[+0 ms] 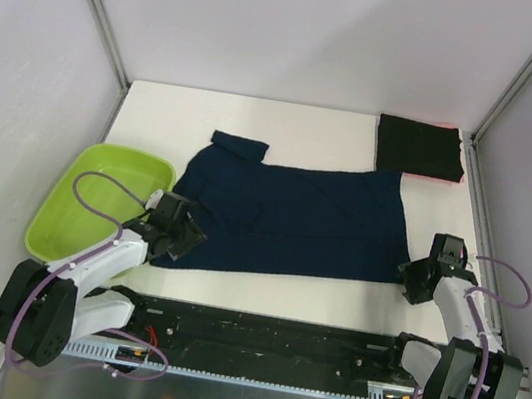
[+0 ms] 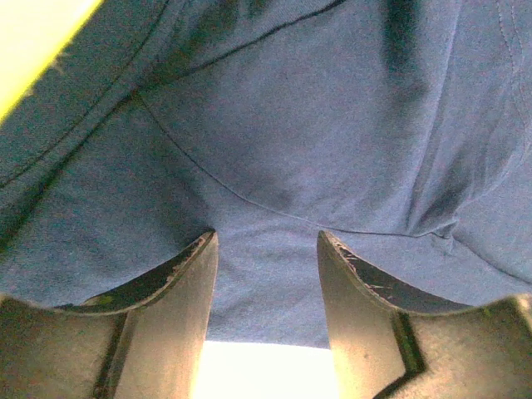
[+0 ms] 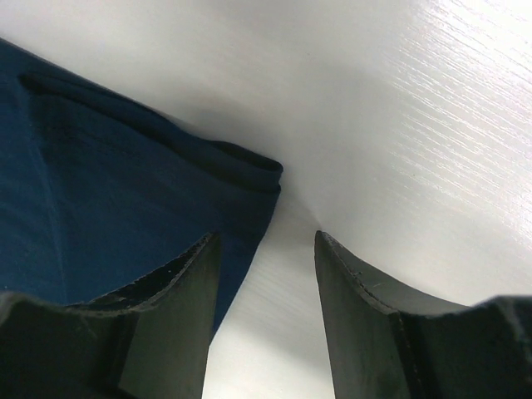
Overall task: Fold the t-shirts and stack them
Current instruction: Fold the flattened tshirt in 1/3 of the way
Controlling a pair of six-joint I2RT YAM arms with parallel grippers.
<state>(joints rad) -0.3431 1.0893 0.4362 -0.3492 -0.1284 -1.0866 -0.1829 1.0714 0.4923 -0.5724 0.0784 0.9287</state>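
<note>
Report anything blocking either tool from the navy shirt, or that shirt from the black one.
Nothing visible does. The left tool hangs open over the navy shirt, the right tool open at its corner. The black shirt lies beside it, nothing between.

hidden | pink cloth [image 1: 461,174] | mostly under black shirt [image 1: 416,147]

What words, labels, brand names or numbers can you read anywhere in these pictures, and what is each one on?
None can be read. The dark navy blue cloth t-shirt, the folded black cloth t-shirt and the lime-green plastic tub show no print, label, number or sign in any view.
</note>
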